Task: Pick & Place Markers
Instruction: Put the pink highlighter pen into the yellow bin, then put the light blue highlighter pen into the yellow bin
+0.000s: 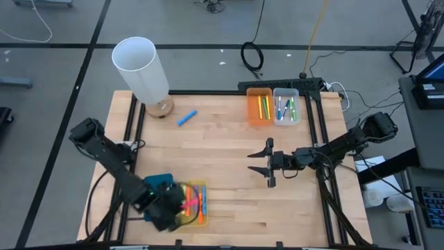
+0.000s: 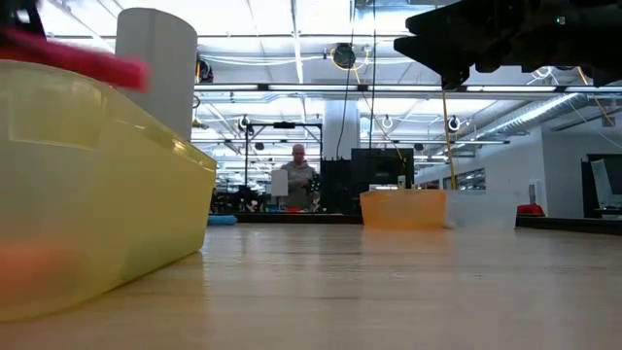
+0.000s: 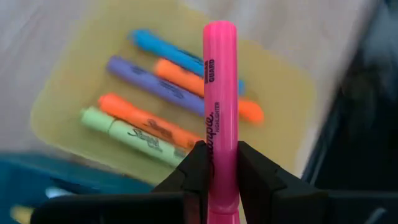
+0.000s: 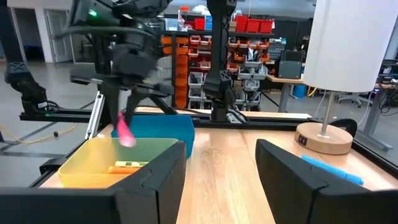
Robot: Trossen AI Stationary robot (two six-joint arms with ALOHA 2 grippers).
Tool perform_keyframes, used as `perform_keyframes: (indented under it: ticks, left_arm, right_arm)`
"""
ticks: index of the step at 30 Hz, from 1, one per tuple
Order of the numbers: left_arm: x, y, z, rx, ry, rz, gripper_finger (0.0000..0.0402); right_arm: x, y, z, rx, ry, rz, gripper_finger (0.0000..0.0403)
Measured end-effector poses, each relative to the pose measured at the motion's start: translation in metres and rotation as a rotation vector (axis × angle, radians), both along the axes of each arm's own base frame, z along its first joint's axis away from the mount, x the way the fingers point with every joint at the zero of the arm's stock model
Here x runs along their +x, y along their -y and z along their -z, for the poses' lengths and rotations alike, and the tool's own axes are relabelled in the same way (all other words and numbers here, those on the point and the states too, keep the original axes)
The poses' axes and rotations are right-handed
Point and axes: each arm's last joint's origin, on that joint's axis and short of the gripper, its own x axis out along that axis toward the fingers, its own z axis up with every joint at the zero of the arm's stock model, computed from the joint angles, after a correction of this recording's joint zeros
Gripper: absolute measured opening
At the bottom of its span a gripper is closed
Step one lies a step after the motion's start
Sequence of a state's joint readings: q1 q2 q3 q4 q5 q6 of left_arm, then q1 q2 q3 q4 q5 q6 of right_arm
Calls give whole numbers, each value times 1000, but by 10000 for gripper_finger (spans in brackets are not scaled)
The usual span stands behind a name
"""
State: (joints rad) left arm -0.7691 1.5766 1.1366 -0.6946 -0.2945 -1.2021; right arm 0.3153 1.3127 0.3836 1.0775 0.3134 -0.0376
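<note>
One pink highlighter (image 3: 220, 93) is clamped upright between the fingers of the left gripper (image 3: 219, 171) above the yellow bin (image 1: 202, 186) at the table's (image 1: 222, 208) front edge, where five markers (image 3: 161, 115) lie, presumably for placing inside. Parted and empty, the right gripper (image 1: 266, 162) is held over the table's middle, toward the right edge.

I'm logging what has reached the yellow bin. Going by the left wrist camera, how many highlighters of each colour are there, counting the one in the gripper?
Pink highlighter, held by the left gripper over the yellow bin: 1
Blue highlighter: 1
Purple highlighter: 1
Orange highlighters: 2
Green highlighter: 1
Total: 6
</note>
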Motion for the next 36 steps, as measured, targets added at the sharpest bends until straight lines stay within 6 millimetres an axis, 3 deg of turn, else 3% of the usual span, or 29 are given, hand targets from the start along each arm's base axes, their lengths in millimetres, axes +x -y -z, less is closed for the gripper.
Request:
perform_keyframes:
  ticks: [6,11,18,23,27,32,36]
  left_arm:
    - [25,-19,15,-231,-96,-498,71]
    - [35,-27,32,-276,-231,-597,128]
    - [42,-27,35,-308,-270,-439,169]
    - [43,-32,26,-282,-238,-290,187]
    - [47,-45,13,-167,-115,-178,196]
    - [56,-67,3,147,48,-19,198]
    - [64,-84,3,346,78,-3,189]
  right_arm:
    - [0,0,0,1,3,2,180]
    - [0,0,0,1,3,0,180]
    - [0,0,0,1,2,0,180]
    - [0,0,0,1,2,-1,180]
    - [0,0,0,1,2,-1,180]
    - [0,0,0,1,2,-1,180]
    - [0,0,0,-1,-3,-2,180]
